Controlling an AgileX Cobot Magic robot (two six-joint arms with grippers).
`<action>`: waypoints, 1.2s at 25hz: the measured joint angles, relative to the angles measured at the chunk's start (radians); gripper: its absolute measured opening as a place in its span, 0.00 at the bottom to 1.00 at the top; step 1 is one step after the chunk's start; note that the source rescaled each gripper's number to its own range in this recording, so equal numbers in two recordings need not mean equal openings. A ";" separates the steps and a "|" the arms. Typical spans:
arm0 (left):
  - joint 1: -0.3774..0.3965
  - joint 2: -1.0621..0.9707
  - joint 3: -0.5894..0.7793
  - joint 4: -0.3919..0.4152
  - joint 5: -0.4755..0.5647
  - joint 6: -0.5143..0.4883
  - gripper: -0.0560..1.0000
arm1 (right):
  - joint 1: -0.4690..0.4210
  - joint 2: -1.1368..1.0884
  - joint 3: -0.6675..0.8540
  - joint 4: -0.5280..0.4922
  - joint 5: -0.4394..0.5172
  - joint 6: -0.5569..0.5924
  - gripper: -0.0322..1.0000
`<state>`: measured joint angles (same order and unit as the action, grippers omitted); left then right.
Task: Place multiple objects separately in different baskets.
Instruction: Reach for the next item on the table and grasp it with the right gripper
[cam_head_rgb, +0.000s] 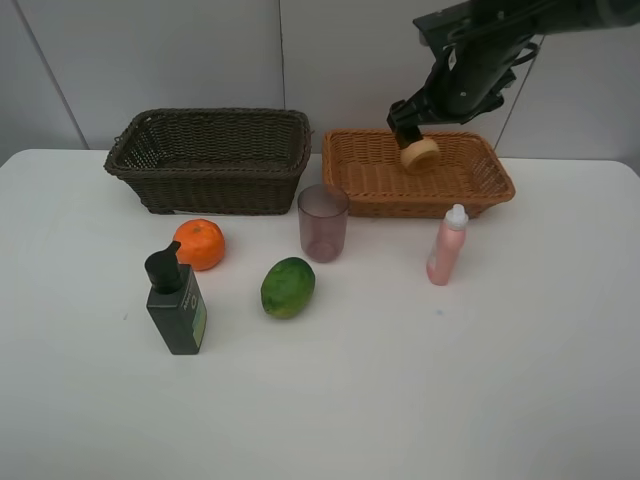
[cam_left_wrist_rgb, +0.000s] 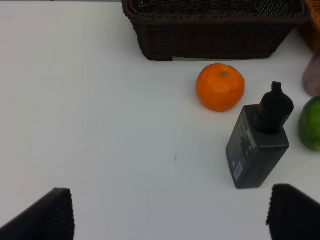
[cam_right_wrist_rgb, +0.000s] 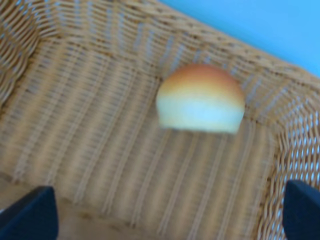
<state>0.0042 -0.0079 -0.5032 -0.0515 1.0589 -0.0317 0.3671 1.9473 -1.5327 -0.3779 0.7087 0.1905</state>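
The light orange-tan basket (cam_head_rgb: 380, 200) holds only the bread roll, which sits within its walls near the far side. The wrist view is too blurred to tell whether the bread roll rests on the weave. It is roundish with no clear long axis, one half orange-red and the other pale yellow. The right gripper (cam_right_wrist_rgb: 166, 214) hangs over this basket, released, its fingertips spread wide. The bread roll is clear of both fingertips, beyond them and towards the basket's far corner. Just left of the light basket stands the dark brown basket (cam_head_rgb: 215, 190), nothing showing inside. In front of the light basket, upright on the table (cam_head_rgb: 400, 400), are the pink bottle (cam_head_rgb: 447, 246) and the mauve cup (cam_head_rgb: 323, 222). Further left are the green fruit (cam_head_rgb: 288, 287), the tangerine (cam_head_rgb: 199, 244) and the pump bottle (cam_head_rgb: 176, 300). The left gripper (cam_left_wrist_rgb: 170, 212) is spread wide over bare table.
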 joint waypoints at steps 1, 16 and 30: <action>0.000 0.000 0.000 0.000 0.000 0.000 1.00 | 0.003 -0.011 0.000 0.020 0.026 0.000 0.98; 0.000 0.000 0.000 0.000 0.000 0.000 1.00 | 0.016 -0.110 0.000 0.189 0.412 0.112 0.98; 0.000 0.000 0.000 0.000 0.000 0.000 1.00 | 0.016 -0.113 0.170 0.247 0.329 0.184 0.98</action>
<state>0.0042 -0.0079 -0.5032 -0.0515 1.0589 -0.0317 0.3826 1.8343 -1.3626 -0.1313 1.0372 0.3741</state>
